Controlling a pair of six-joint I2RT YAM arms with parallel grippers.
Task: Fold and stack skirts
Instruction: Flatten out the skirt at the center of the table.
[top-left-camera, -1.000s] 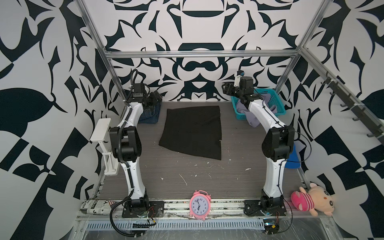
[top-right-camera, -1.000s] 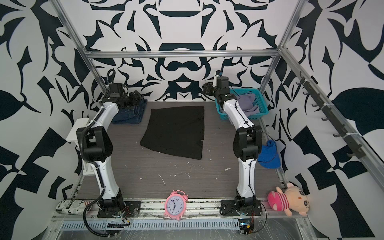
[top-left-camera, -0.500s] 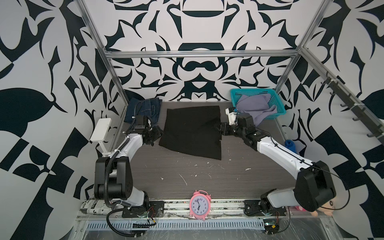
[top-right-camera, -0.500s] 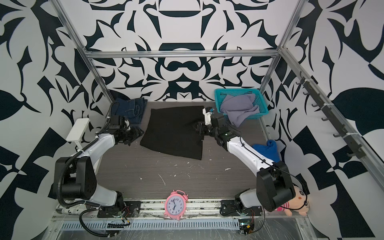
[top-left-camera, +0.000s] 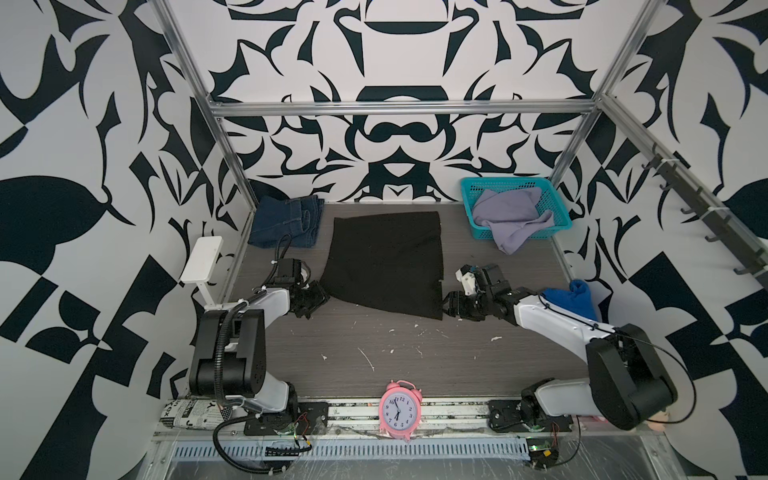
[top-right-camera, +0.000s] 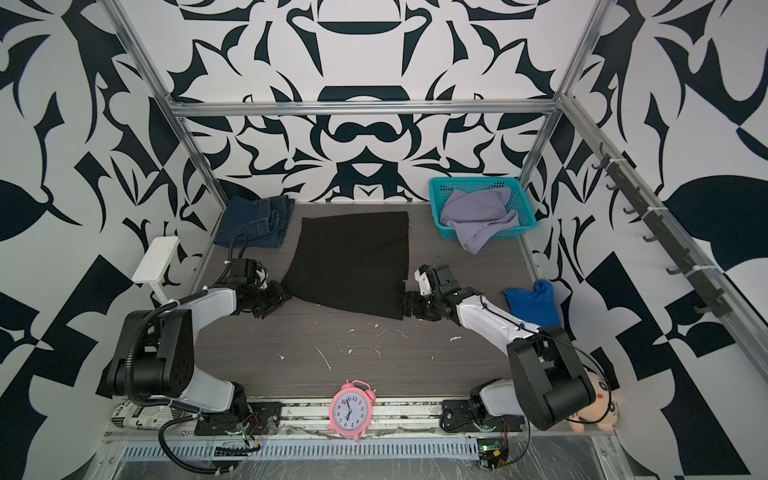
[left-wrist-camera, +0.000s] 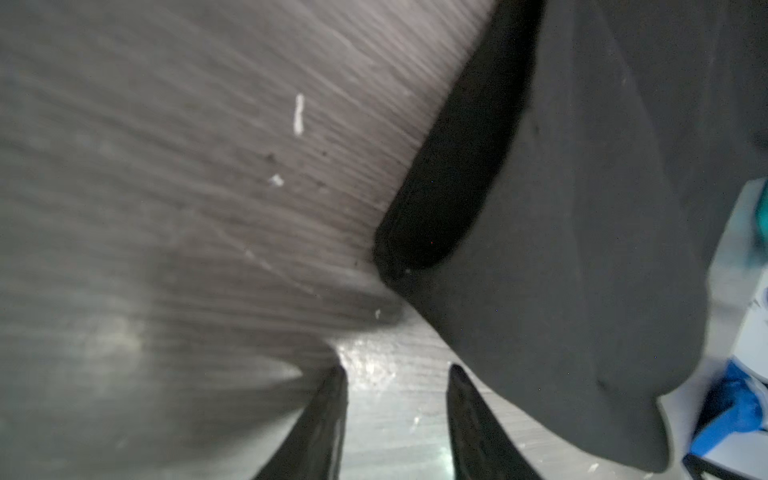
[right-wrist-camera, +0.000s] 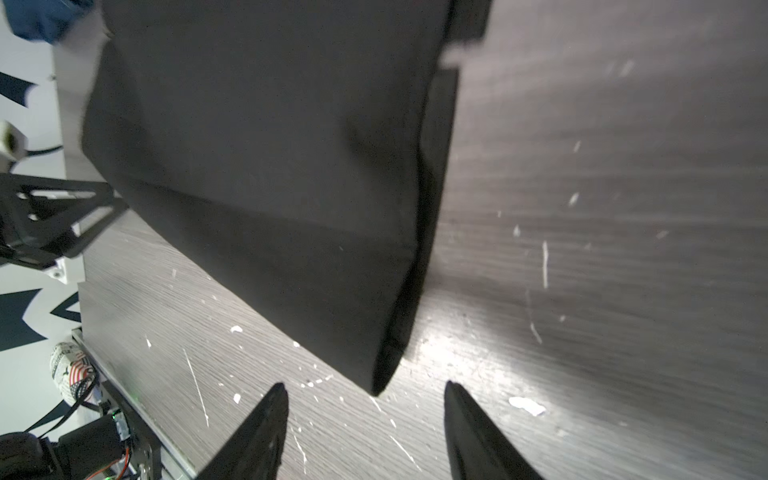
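A black skirt (top-left-camera: 386, 262) lies spread flat mid-table in both top views. A dark blue denim skirt (top-left-camera: 286, 220) sits folded at the back left. A lavender skirt (top-left-camera: 511, 216) spills out of the teal basket (top-left-camera: 473, 195) at the back right. My left gripper (top-left-camera: 318, 297) is low at the black skirt's near left corner. In the left wrist view my left gripper (left-wrist-camera: 395, 370) is open over bare table, the black skirt (left-wrist-camera: 540, 249) just ahead. My right gripper (top-left-camera: 449, 305) is at the near right corner. In the right wrist view my right gripper (right-wrist-camera: 365, 386) is open, the corner tip (right-wrist-camera: 376, 386) between its fingertips.
A pink alarm clock (top-left-camera: 400, 409) stands at the front edge. A bright blue cloth (top-left-camera: 573, 297) lies at the right edge behind my right arm. A plush toy (top-right-camera: 598, 407) sits at the front right, a rolled newspaper (top-left-camera: 195, 417) front left, a white stand (top-left-camera: 203, 259) on the left.
Both arms have swung down from the back of the table to the near corners of the black skirt. The left jaws have narrowed.
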